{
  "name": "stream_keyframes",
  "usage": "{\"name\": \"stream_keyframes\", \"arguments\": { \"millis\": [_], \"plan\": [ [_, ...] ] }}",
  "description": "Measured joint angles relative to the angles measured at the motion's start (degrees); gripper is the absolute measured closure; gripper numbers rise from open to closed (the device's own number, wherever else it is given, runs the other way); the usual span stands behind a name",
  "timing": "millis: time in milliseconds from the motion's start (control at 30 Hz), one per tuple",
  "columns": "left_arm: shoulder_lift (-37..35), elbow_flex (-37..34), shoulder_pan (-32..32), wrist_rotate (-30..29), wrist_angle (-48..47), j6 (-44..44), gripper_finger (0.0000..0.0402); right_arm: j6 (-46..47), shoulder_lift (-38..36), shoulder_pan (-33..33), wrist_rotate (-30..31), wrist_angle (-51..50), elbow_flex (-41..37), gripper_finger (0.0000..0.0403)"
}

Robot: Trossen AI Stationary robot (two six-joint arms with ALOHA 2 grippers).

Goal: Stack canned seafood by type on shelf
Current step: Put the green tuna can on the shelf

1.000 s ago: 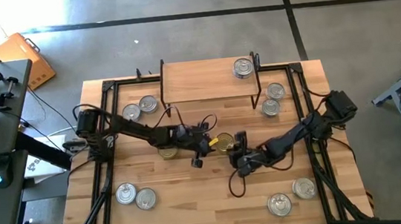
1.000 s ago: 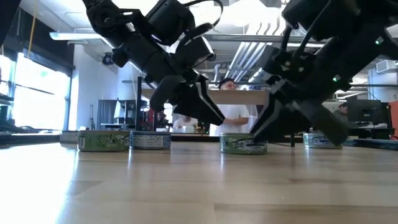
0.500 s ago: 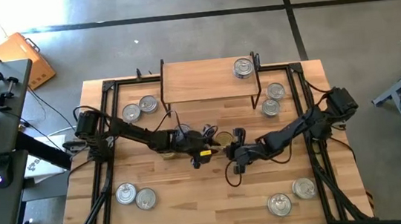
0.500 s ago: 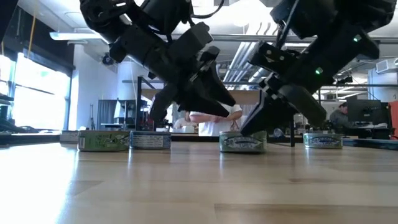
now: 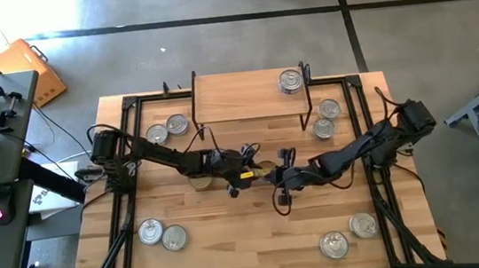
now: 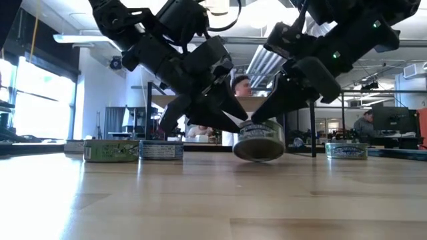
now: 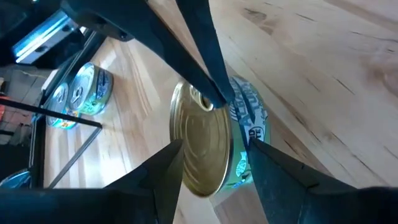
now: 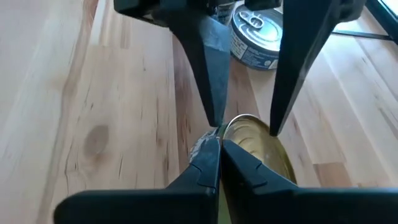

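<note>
A gold-lidded tin with a bluish-green side label is at the table's middle, raised and tilted between both grippers. My right gripper is shut on its rim. My left gripper is open, with one finger on each side of the same tin. The shelf stands at the far edge and carries one silver-lidded tin. My right gripper pinches the tin's rim between its two fingers, one over the gold lid and one on the outside. It comes slanting down from the table's right. The tin sits tilted with its lid turned sideways, and its lower edge is just above the table. My left gripper's fingers stand close against the tin's sides, but I cannot tell whether they touch.
Silver-lidded tins lie in pairs: far left, beside the shelf's right leg, near left and near right. Another gold tin sits under my left arm. A person shows beyond the table.
The tin stood flat on the table until half a second ago; now it is raised and tipped, lid turned sideways. My right gripper took hold of the tin's rim and rose with it. My left gripper stayed around the tin.
</note>
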Motion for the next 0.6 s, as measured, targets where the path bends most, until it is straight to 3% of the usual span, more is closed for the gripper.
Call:
{"name": "stream_keyframes", "arguments": {
  "millis": [300, 600],
  "plan": [
    [2.8, 0.0, 0.3, 3.1, 1.6, -0.3, 0.025, -0.1, -0.1, 0.0, 0.0, 1.6, 0.0, 0.0402],
    [4.2, 0.0, 0.7, 5.6, 3.8, -2.4, 0.0371, -0.9, -0.2, 0.0, -0.4, 2.3, 0.2, 0.0402]
  ]
}}
